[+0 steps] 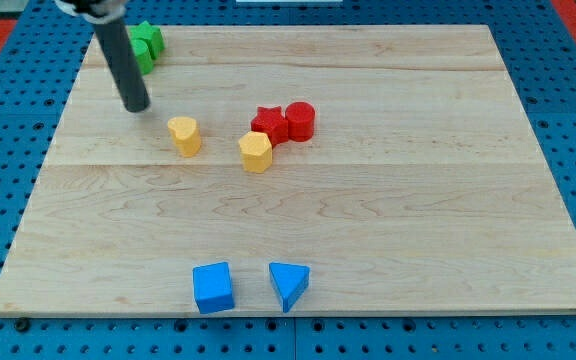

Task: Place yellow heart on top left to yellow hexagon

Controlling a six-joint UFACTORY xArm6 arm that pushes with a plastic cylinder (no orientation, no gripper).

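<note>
No readable writing. My tip [137, 106] up-left of yellow heart [183, 135], apart; no gripper fitted. Green block [148, 43] partly hidden behind rod.

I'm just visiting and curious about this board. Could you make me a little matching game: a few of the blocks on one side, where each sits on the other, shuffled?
Things:
1. yellow heart
2. green block
3. blue cube
4. red cylinder

Places:
A. bottom edge, left of the blue triangle
B. top left corner, behind the rod
C. just right of the red star
D. right of and below my tip, left of the yellow hexagon

Pairs: 1-D, 2-B, 3-A, 4-C
</note>
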